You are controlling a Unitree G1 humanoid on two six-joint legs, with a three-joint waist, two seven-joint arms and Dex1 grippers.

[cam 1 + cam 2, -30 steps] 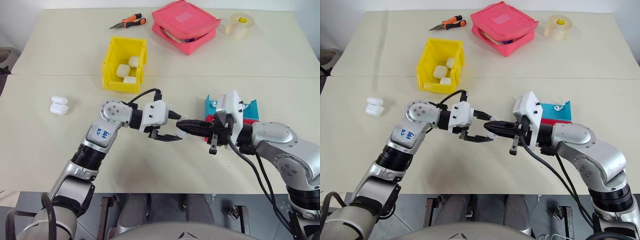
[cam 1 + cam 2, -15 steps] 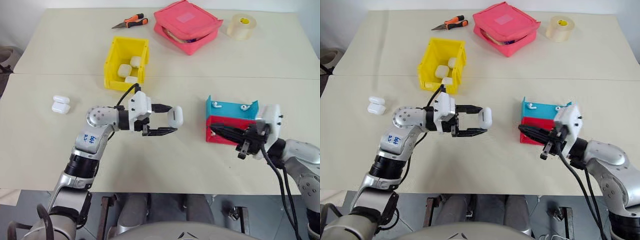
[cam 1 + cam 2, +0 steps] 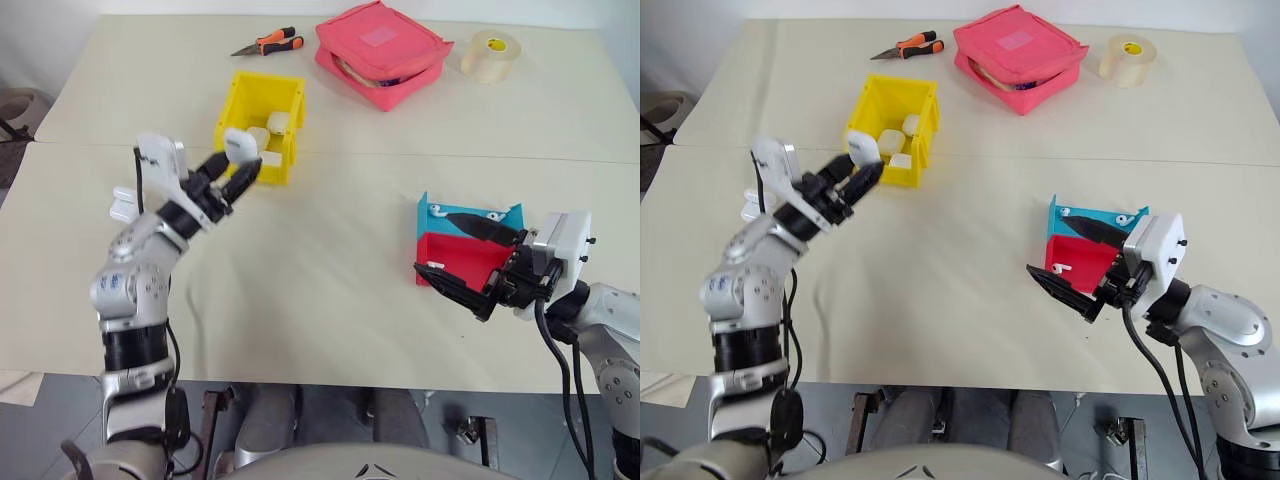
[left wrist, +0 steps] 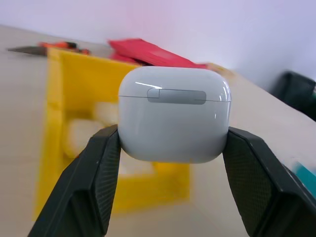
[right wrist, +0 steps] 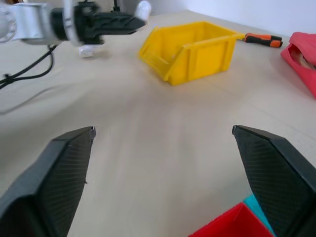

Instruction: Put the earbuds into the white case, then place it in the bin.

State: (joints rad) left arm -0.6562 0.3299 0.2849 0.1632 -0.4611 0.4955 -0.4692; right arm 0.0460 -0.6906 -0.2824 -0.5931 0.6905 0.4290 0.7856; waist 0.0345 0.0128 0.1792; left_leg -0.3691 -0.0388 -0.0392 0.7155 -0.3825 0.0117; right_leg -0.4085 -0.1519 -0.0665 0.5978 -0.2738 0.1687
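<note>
My left gripper (image 3: pixel 236 165) is shut on the white case (image 3: pixel 238 146), lid closed, and holds it in the air just in front of the near left corner of the yellow bin (image 3: pixel 230 110). The left wrist view shows the case (image 4: pixel 175 113) clamped between both fingers, with the bin (image 4: pixel 54 123) behind it. A few more white cases (image 3: pixel 277 122) lie inside the bin. My right gripper (image 3: pixel 441 245) stands open and empty beside the blue tray (image 3: pixel 470 220) and red tray (image 3: pixel 460 258). Tiny white earbuds (image 3: pixel 1123 217) rest in the blue tray.
One more white case lies open on the table at the left, partly behind my left arm. At the far edge are orange-handled pliers (image 3: pixel 262 42), a pink pouch (image 3: pixel 382 50) and a tape roll (image 3: pixel 496 55).
My left gripper has carried the white case from the table's middle up and to the left, to the bin's front. The right gripper opened wide and drew back to the trays.
</note>
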